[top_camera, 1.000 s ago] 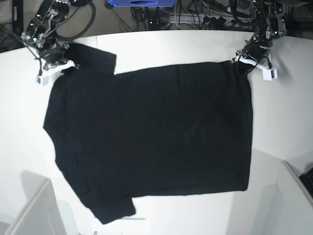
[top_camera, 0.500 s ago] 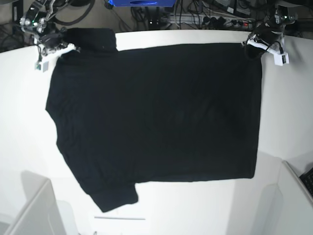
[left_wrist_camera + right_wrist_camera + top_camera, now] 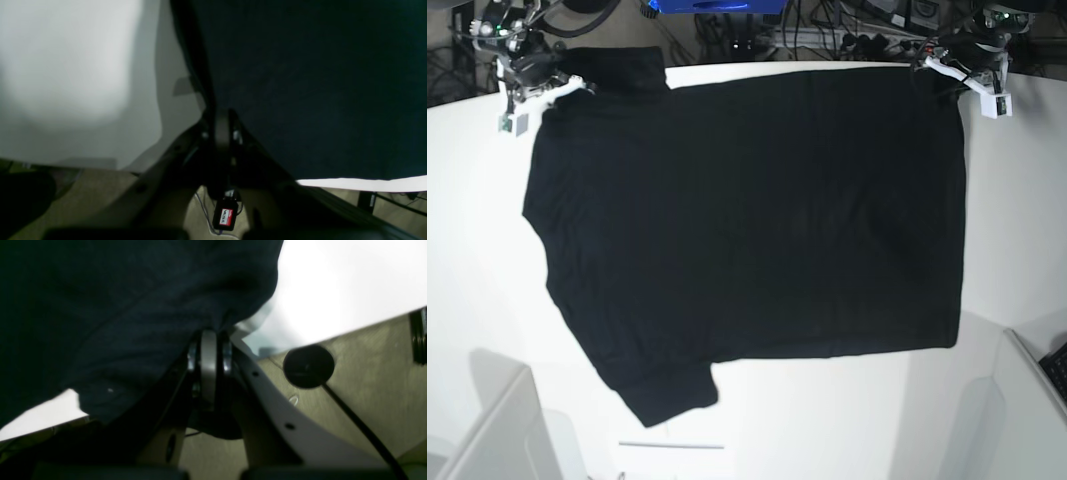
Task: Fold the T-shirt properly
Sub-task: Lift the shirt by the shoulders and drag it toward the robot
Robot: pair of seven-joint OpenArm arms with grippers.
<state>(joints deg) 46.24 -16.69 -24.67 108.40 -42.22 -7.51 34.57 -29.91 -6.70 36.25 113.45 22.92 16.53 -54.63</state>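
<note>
Between my two claws the T-shirt [image 3: 747, 230] hangs spread over the tabletop [image 3: 1017, 220]; left claw [image 3: 954, 68] and right claw [image 3: 555, 82] each pinch a far corner.

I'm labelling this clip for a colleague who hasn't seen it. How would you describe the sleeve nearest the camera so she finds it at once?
Start from the white table, most of it covered by the spread black T-shirt. Follow the shirt's edge down to its lower left corner in the base view, where the near sleeve juts out toward the camera. Unlike the far sleeve, no gripper is near it.
</note>
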